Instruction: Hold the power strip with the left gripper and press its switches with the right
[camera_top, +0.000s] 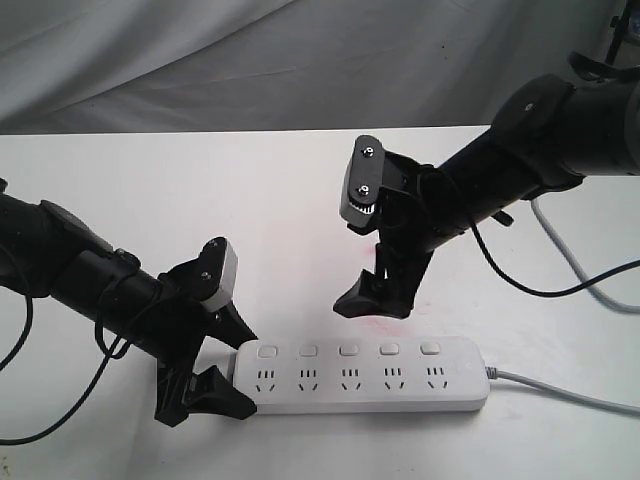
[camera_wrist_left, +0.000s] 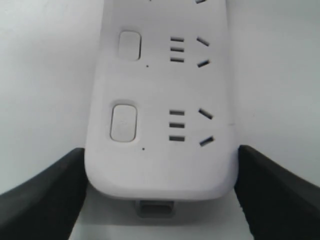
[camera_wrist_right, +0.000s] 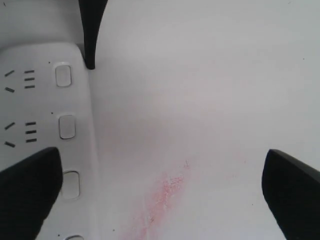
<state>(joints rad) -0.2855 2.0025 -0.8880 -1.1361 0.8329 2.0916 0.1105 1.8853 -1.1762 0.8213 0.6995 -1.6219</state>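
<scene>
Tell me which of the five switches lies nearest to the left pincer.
The end switch, farthest from the grey cord. It sits at the rounded end of the power strip that the left pincer straddles; the other four lie farther along.

One power strip (camera_top: 365, 395), five switches (camera_top: 348, 350), five sockets (camera_top: 349, 378), one grey cord (camera_top: 560, 392), one left gripper (camera_top: 240, 375), one right gripper (camera_top: 375, 305).

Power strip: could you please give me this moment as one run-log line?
left tool: shut across power strip end | right tool: open, over table beside switches, touching nothing | switches: none being pressed
</scene>
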